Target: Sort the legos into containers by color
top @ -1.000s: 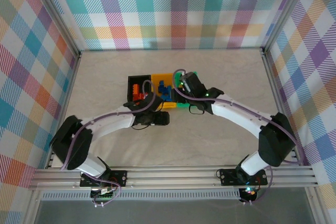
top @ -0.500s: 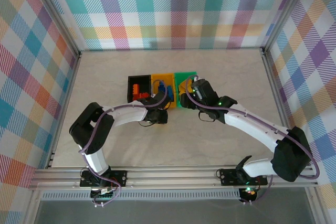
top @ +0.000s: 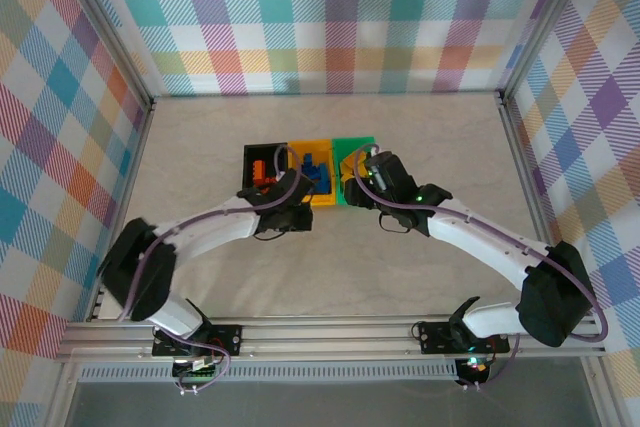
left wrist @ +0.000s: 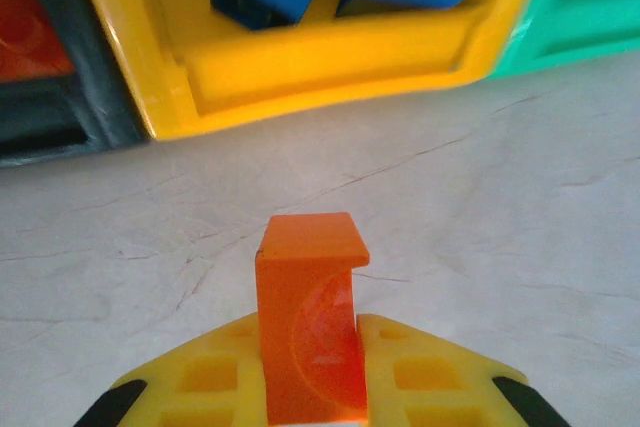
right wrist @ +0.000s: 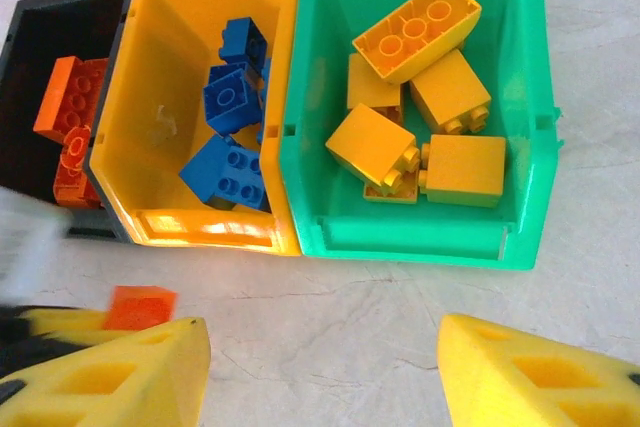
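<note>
While the left fingers pinch an upright orange brick, the black bin lies just far-left of them; the right fingers hang spread, empty, on the near side of the green bin.

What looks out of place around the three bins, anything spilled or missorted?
Nothing stands out: orange bricks lie in the black bin, blue bricks in the yellow bin, yellow bricks in the green bin. The one orange brick outside is gripped in the left claw.
</note>
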